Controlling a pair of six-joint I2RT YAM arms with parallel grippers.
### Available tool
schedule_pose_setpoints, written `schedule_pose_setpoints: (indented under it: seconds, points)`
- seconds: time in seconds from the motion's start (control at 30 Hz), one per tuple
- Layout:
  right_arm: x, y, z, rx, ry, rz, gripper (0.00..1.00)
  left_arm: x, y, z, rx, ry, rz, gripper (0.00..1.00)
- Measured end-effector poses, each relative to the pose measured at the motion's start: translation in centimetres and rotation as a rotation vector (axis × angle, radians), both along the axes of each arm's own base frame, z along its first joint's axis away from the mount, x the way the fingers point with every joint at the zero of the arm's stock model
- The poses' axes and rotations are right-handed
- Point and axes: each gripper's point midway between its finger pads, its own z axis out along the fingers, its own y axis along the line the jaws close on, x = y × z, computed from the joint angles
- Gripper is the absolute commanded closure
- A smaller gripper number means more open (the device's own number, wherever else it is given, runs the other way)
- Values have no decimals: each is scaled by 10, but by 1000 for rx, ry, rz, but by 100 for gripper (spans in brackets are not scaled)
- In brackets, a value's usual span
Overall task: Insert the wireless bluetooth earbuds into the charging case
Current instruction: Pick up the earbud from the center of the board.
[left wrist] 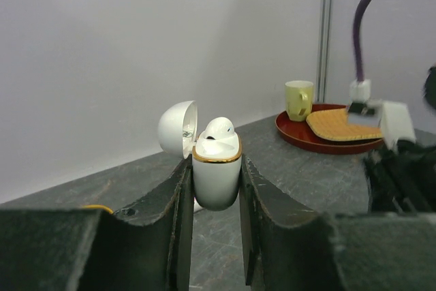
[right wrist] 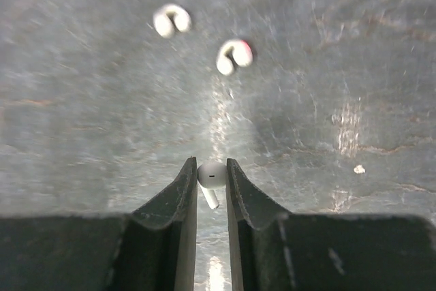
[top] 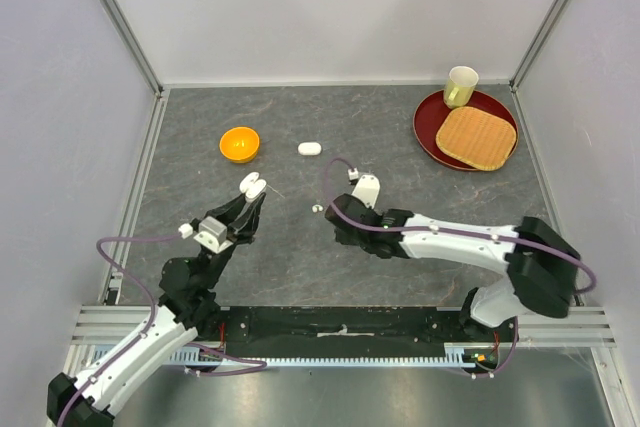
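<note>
1. My left tool (left wrist: 216, 168) is clamped on the charging case (left wrist: 216, 182), one finger against each flank. The case stands upright with its lid (left wrist: 177, 127) swung open to the left.
2. Only the left wrist view shows the seated earbud (left wrist: 219, 132), which stands in the mouth of the case, above the gold rim. From the top view the case is just a white shape at my fingertips.
3. My right tool (right wrist: 212, 170) is closed on the pinched earbud (right wrist: 212, 175). Its head sits between the fingertips and its stem points back toward the camera. The top view hides this grip under the arm.
4. The right wrist view also shows two loose earbuds (right wrist: 172, 20) lying on the table (right wrist: 82, 100) beyond the tips, near each other but apart. The top view gives only one white speck (top: 317, 208) there, just beside my right tool.
5. Only the top view shows the layout. My two tools are near each other but apart. A closed white case (top: 309, 148) lies farther back, with an orange bowl (top: 240, 143) to its left.
6. At the far right is a red plate (top: 428, 132) carrying a woven mat (top: 476, 137) and a cup (top: 461, 86). The left wrist view shows them side-on.
</note>
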Motion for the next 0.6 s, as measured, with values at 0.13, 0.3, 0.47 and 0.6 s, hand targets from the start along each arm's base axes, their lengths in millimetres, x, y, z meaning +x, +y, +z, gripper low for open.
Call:
schedule_pose_setpoints:
  seconds: [0.13,0.3,0.47,0.6]
  points:
    - [8,1,44,165,-146,-12,100,6,-6,-11,19,44,-8,98]
    - [14,0,95,353,-327,-17,100,11,-12,-14,13,61,-23,98]
    - [24,2,153,493,-497,-26,100,12,-19,-13,3,58,-55,98]
    - [27,4,192,583,-596,-18,100,11,-28,-14,5,57,-94,98]
